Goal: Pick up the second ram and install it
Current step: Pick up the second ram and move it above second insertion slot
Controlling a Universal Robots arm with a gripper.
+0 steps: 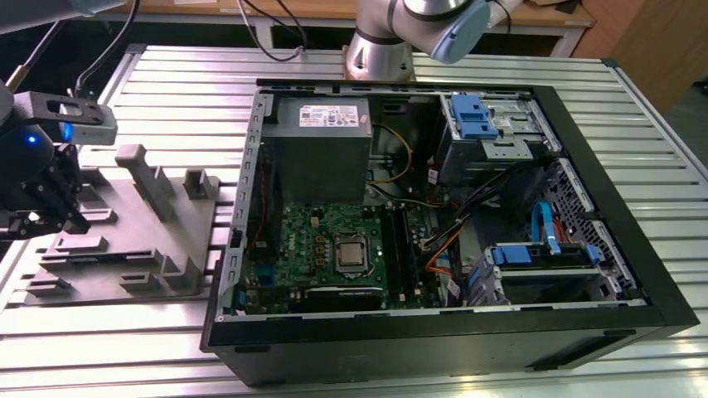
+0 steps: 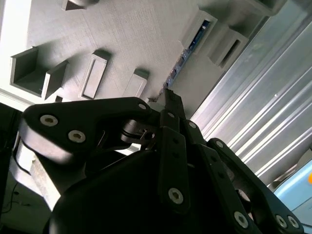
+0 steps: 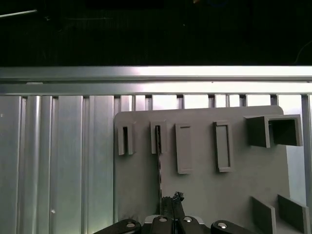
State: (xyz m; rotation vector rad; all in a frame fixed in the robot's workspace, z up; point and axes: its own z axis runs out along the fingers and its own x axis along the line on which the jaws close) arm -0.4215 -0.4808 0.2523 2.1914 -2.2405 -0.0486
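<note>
The second ram (image 3: 159, 165) is a thin dark stick standing on its edge in a slotted holder of the grey fixture plate (image 3: 204, 185). In the second wrist view the second ram (image 2: 187, 53) shows blue-green along its edge. My black gripper (image 1: 69, 217) hangs over the plate at the exterior view's far left. In both wrist views the gripper (image 3: 173, 201) (image 2: 169, 97) has its fingers pressed together right at the ram's near end. The ram line runs slightly to one side of the fingertips. I cannot tell whether they touch it.
The open computer case (image 1: 443, 327) lies at the exterior view's right of the fixture plate (image 1: 194, 249). Inside it are the green motherboard (image 1: 304, 240) and the grey power-supply box (image 1: 321, 137). Upright grey posts (image 1: 138, 170) rise from the plate. Ribbed aluminium tabletop (image 3: 58, 161) surrounds everything.
</note>
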